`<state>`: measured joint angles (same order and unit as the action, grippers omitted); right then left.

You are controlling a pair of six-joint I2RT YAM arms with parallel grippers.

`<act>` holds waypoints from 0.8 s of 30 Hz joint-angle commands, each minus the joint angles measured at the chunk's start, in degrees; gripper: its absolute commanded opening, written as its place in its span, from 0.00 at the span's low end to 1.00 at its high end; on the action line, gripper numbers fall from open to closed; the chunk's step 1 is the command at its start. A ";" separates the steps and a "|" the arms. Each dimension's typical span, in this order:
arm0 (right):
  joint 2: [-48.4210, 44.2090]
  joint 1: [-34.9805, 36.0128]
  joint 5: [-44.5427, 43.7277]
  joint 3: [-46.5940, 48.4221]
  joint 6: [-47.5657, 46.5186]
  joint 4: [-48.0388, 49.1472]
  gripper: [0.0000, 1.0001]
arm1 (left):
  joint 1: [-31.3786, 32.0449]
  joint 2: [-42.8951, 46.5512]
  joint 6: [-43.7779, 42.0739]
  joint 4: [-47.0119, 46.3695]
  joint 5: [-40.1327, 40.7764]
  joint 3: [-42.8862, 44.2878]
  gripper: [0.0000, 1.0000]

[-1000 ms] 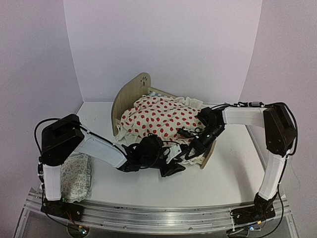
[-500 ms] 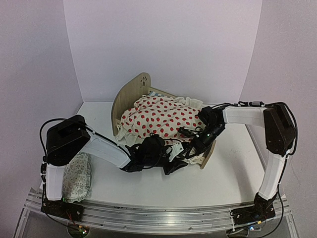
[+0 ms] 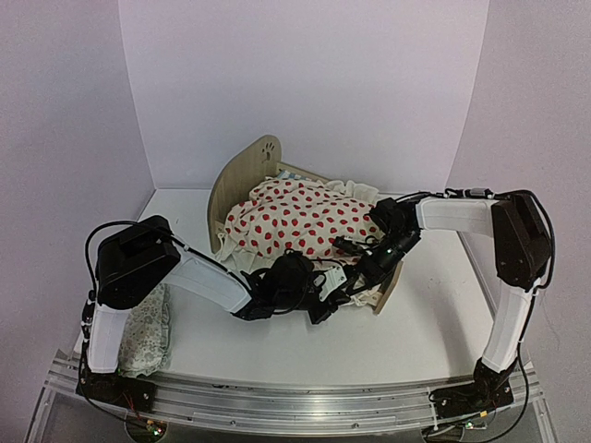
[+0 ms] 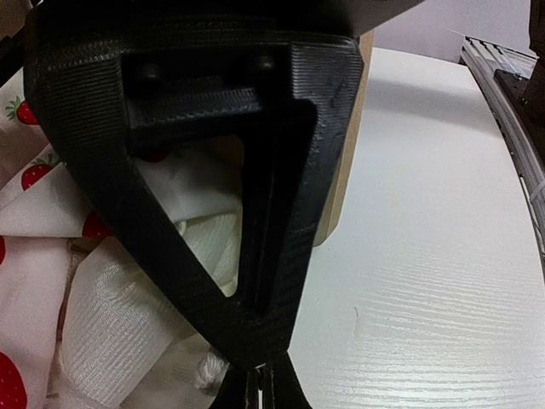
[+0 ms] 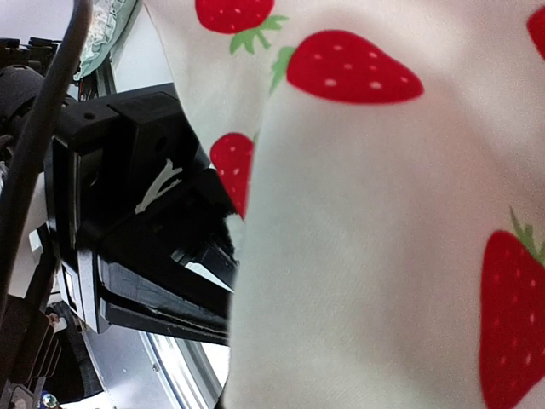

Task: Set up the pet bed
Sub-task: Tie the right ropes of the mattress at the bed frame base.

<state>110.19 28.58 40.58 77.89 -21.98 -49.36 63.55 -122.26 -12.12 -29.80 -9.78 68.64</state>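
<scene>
Touching a cream strawberry-print blanket (image 3: 300,217), left end effector (image 4: 258,388) and right end effector (image 3: 365,268) are held closed; the light plywood pet bed (image 3: 242,175) is draped.

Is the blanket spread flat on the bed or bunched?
Bunched: the blanket lies in rumpled folds over the pet bed.

The top external camera looks down from above and behind the arm bases (image 3: 115,386), facing the far side. It is set wide enough to hold the whole table (image 3: 434,323), with the pet bed (image 3: 242,180) at its middle. The left wrist camera sits right behind the left gripper (image 4: 258,388), close on the bed's foot end. The right wrist camera faces left, nearly against the blanket (image 5: 383,221). Only the top external and left wrist views share that foot end.
</scene>
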 commanded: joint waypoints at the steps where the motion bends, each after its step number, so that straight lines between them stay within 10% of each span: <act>1: -1.56 0.20 0.93 0.73 0.69 -0.12 0.03 | 0.18 0.70 -0.63 -2.19 0.14 1.86 0.00; 8: -3.67 0.22 -7.18 4.30 8.33 0.61 0.51 | 0.17 1.23 -0.24 -1.50 0.09 0.89 0.00; 24: -35.06 1.38 -35.44 -15.19 53.82 12.70 0.58 | 0.26 -1.22 0.65 -3.32 -2.41 1.25 0.00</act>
<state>82.41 28.96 14.82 69.75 13.65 -39.01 63.59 -122.29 -11.93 -30.27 -10.80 68.64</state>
